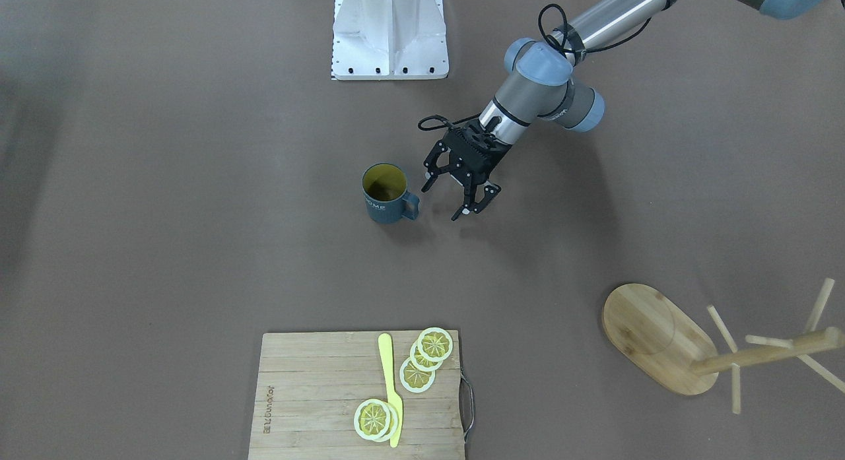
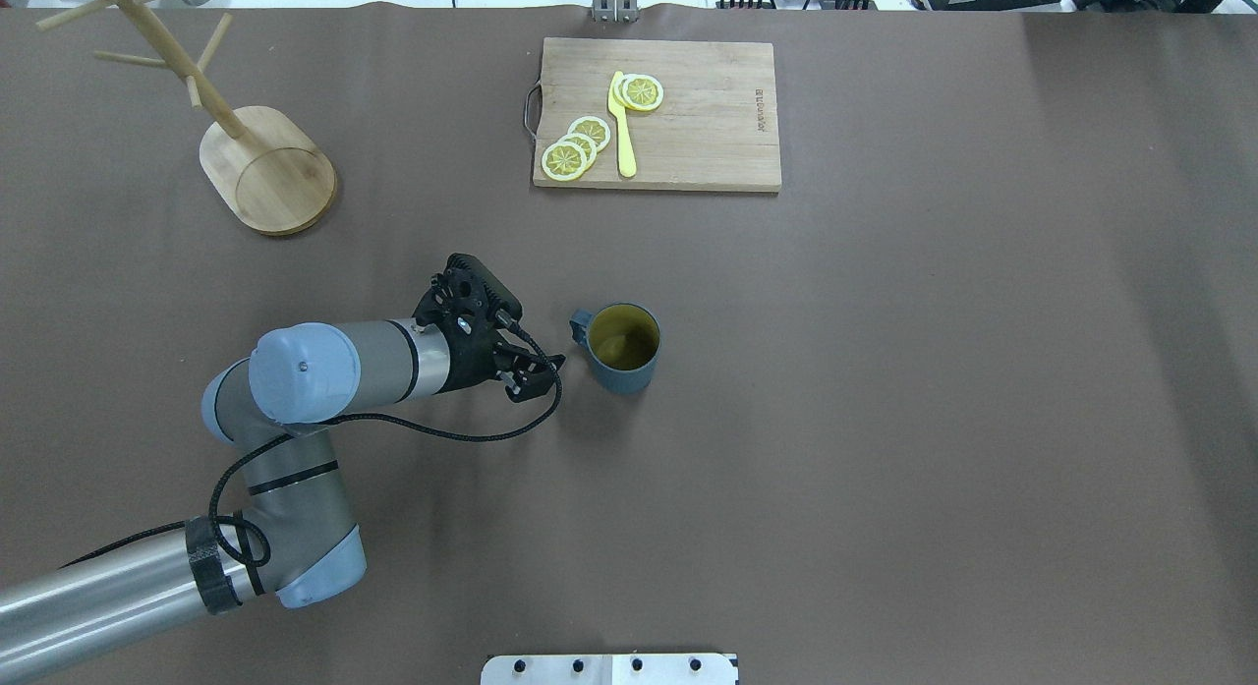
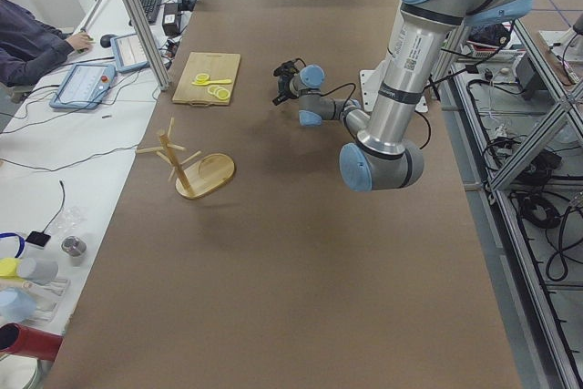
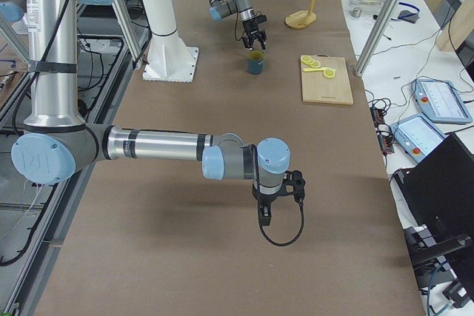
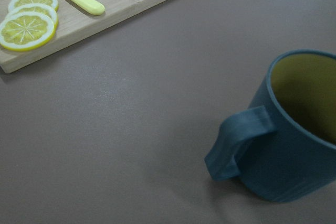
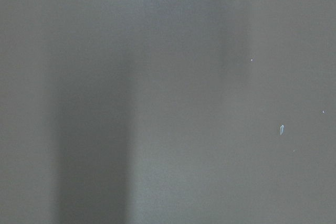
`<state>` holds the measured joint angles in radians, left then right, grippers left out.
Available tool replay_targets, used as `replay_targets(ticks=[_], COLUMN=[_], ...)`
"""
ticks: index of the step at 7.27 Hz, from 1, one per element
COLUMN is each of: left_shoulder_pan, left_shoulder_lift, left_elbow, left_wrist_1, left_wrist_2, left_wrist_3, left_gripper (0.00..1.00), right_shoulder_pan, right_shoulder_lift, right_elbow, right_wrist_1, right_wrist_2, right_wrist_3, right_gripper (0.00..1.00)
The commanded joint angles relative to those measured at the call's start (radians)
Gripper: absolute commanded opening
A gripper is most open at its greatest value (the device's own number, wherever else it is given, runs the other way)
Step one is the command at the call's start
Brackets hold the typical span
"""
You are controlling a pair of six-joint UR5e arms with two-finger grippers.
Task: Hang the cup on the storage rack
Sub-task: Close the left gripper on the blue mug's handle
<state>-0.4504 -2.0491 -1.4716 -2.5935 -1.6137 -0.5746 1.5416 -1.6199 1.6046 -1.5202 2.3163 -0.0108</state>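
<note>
Risk at the grasp: The left fingers (image 1: 442,201), spread wide and holding nothing, hover just beside the squarish loop handle (image 5: 239,145) of the slate-blue ribbed cup (image 1: 386,195). Closing off-centre would likely shove or spin the cup across the brown tabletop (image 1: 165,249) rather than catch it.
Risk in transit: A pinch on the handle alone could let the cup swing or slip.
Risk at the rack: The light bamboo storage rack (image 2: 267,169) stands well apart from the cup, toward the robot's far left. Its thin angled pegs (image 2: 214,41) leave little margin, and a bump might rock it.
Cup: Upright mid-tabletop, yellow-olive inside, apparently empty.
Rectangular wooden cutting board (image 1: 317,394): Carries lemon slices (image 1: 426,358) and a yellow plastic knife (image 1: 391,387).
Right fingers (image 4: 272,209): High over the tabletop, well away from the cup; whether they are spread or closed cannot be told.
</note>
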Motion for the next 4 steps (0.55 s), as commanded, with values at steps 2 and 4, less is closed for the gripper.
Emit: replay_targets(ticks=[2,4], left_shoulder_pan=[0.002,0.002], left_shoulder_lift=[-0.055,-0.063], left_elbow=[0.056,0.065], left_wrist_1=[-0.002,-0.002], left_wrist_2=[0.0,0.002], left_wrist_3=[-0.045,-0.05], left_gripper=[0.75,0.63], right_shoulder_pan=[0.0,-0.002], right_shoulder_lift=[0.0,0.0], right_elbow=[0.0,-0.002], right_wrist_1=[0.0,0.0], right_wrist_2=[0.0,0.0], right_wrist_3=[0.0,0.0], right_gripper=[1.0,1.0])
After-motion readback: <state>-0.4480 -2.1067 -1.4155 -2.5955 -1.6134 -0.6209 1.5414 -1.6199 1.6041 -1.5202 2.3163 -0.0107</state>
